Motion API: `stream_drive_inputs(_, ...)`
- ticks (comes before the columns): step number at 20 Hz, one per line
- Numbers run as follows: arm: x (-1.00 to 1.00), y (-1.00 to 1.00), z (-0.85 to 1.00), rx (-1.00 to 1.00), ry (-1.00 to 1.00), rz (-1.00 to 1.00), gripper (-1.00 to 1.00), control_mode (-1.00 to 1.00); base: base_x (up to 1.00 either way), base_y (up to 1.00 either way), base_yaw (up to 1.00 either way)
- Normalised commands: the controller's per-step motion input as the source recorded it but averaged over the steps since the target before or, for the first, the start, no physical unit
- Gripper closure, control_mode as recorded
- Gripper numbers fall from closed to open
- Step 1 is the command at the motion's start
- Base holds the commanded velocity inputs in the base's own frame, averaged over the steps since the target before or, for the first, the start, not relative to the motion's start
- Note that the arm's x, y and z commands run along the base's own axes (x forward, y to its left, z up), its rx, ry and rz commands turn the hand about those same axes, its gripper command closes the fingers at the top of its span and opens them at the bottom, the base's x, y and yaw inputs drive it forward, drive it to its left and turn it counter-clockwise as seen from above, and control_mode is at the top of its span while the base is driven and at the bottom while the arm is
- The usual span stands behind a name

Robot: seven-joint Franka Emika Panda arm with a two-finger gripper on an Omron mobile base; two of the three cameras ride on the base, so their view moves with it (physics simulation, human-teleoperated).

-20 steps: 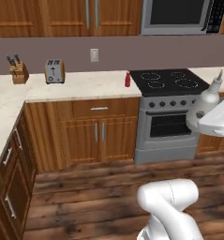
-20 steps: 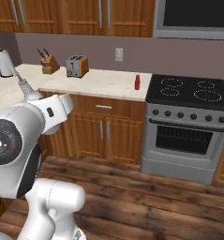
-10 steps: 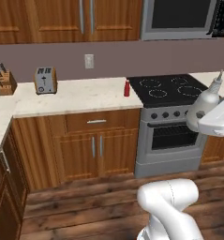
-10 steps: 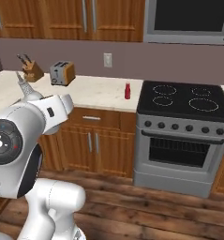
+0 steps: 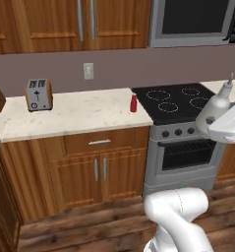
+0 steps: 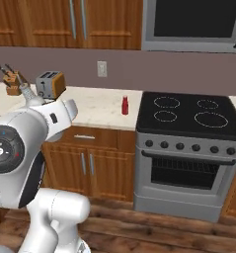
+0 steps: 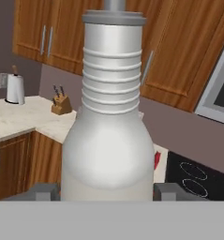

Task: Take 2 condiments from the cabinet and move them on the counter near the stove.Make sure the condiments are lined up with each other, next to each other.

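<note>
The red bottle (image 5: pixel 133 103) already stands upright on the table (image 5: pixel 84 115), just beside the left edge of the stove (image 5: pixel 180 98), so the first of the two condiments looks delivered. The second one, the whitish bottle (image 7: pixel 108 136) with the thin nozzle, is in the air: the tool (image 7: pixel 108 192) holds it, with a fingertip (image 7: pixel 43 192) at each side of its fat lower body. In the left base view the same bottle (image 5: pixel 215 106) rides upright at the end of the arm, above the right side of the cooktop, well apart from the red bottle.

So the task seems more than half done. What is left, by the look of it, is to bring the whitish bottle over to the table near the red one, set it down upright next to it so the pair stands in a line, and let go. A toaster (image 5: pixel 39 94) stands further along the table, away from that spot.
</note>
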Motion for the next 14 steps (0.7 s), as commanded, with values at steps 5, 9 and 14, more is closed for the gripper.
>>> stream_drive_inputs(5,0.00,0.00,0.00,0.00,0.00,0.00,1.00,1.00,0.52,0.37,-0.10)
stream_drive_inputs(9,0.00,0.00,0.00,0.00,0.00,0.00,1.00,1.00,0.44,0.43,-0.07)
stream_drive_inputs(14,0.00,0.00,0.00,0.00,0.00,0.00,1.00,1.00,0.42,0.40,-0.07)
